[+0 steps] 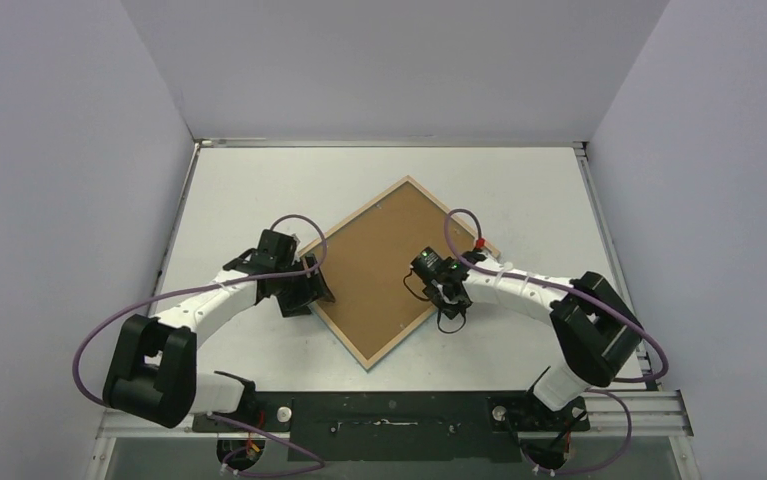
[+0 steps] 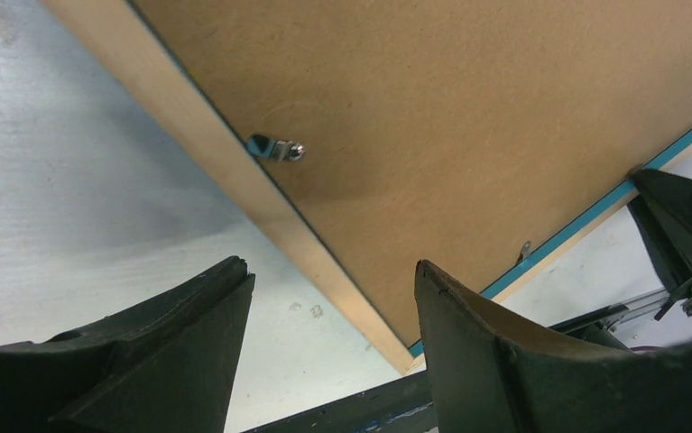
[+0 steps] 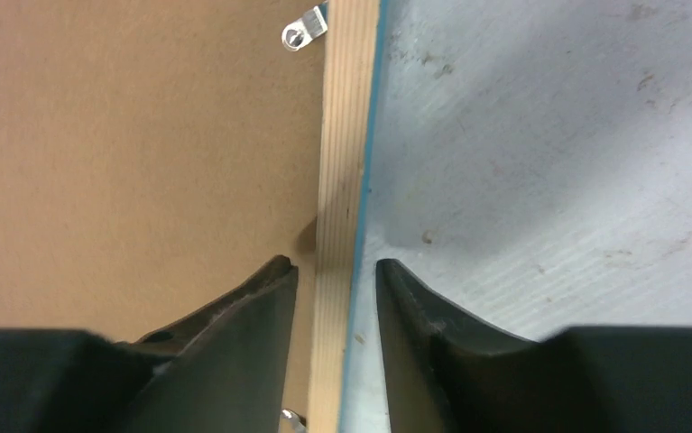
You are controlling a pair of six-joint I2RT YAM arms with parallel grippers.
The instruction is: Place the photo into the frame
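The frame (image 1: 344,340) lies face down on the table, turned like a diamond, with its brown backing board (image 1: 384,260) up. The photo is hidden. My left gripper (image 1: 314,285) is open at the frame's left side. In the left wrist view its jaws (image 2: 331,266) stand wide apart, one over the table and one over the board (image 2: 459,135), with the wooden edge (image 2: 234,171) between them. My right gripper (image 1: 446,303) is at the lower right side. Its fingers (image 3: 335,263) straddle the wooden edge (image 3: 346,135) with narrow gaps on both sides.
Small metal clips (image 2: 274,149) (image 3: 304,32) sit along the board's rim. The white table (image 1: 519,190) is walled on three sides. A black rail (image 1: 389,425) with the arm bases runs along the near edge.
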